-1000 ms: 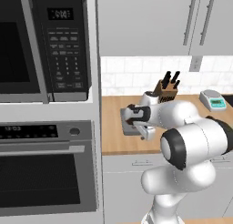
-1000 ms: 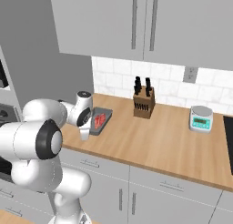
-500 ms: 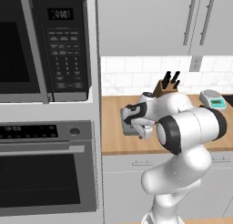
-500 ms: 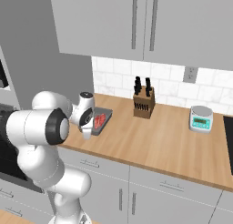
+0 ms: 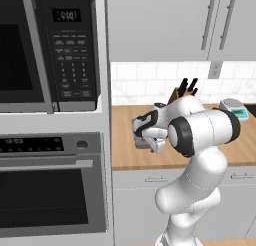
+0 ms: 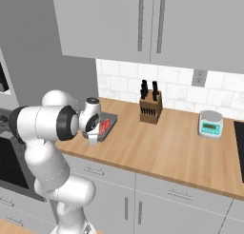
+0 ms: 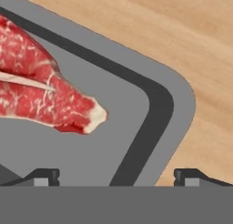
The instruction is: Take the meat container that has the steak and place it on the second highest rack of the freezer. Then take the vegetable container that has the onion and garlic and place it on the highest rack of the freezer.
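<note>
The meat container (image 6: 110,121), a shallow dark grey tray, lies on the wooden counter near its left end. The red steak (image 6: 104,127) lies inside it. My gripper (image 6: 93,139) hangs low over the tray's near corner and is open. In the hand view the steak (image 7: 43,95) lies at the left, and the meat container's rounded rim (image 7: 182,98) curves down between my wide-set fingertips (image 7: 43,175). Nothing is held in the gripper (image 7: 117,176). From the left base view the gripper (image 5: 146,140) hides most of the tray. The vegetable container, onion, garlic and freezer are out of view.
A knife block (image 6: 150,107) stands at the back of the counter, and a kitchen scale (image 6: 210,123) sits further right. Left of the counter are the black oven (image 5: 50,195) and, above it, the microwave (image 5: 45,50). Wall cabinets hang overhead.
The arm's elbow has swung up and inward, and the hand has settled slightly lower over the tray's corner. The jaws stayed wide and the tray has not moved.
</note>
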